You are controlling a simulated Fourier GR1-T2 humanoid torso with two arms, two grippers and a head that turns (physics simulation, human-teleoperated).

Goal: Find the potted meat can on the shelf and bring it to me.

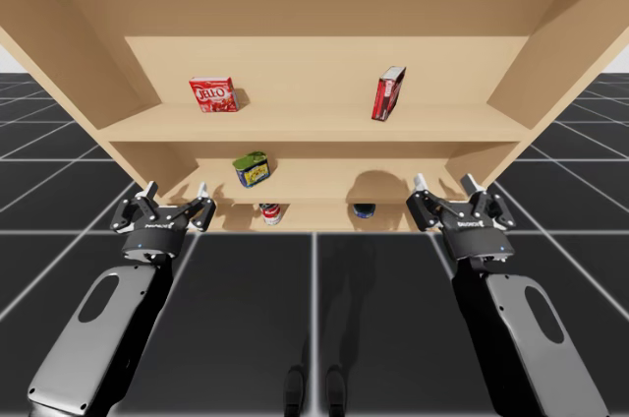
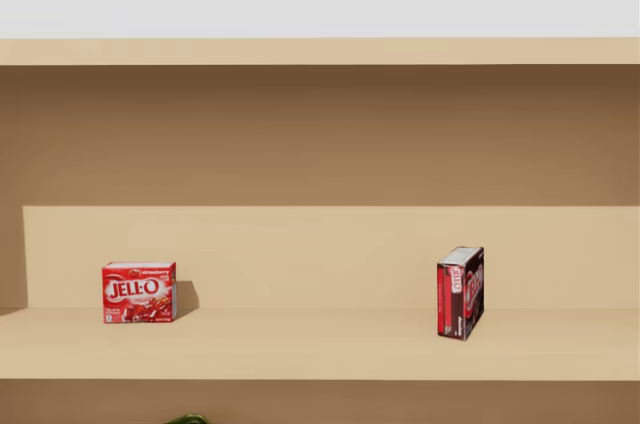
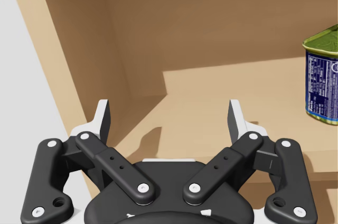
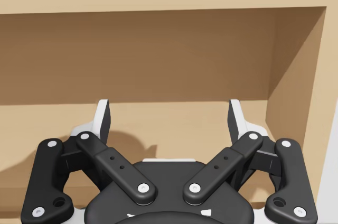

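Sitting apart, the potted meat can (image 3: 322, 76) lies ahead-right of my open left pincer (image 3: 169, 111).

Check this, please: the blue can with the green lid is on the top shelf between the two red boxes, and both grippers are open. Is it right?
No. The blue can with the green lid is on the middle shelf, below the bright red box and the dark red box; the high view shows it. The left gripper and the right gripper are indeed open.
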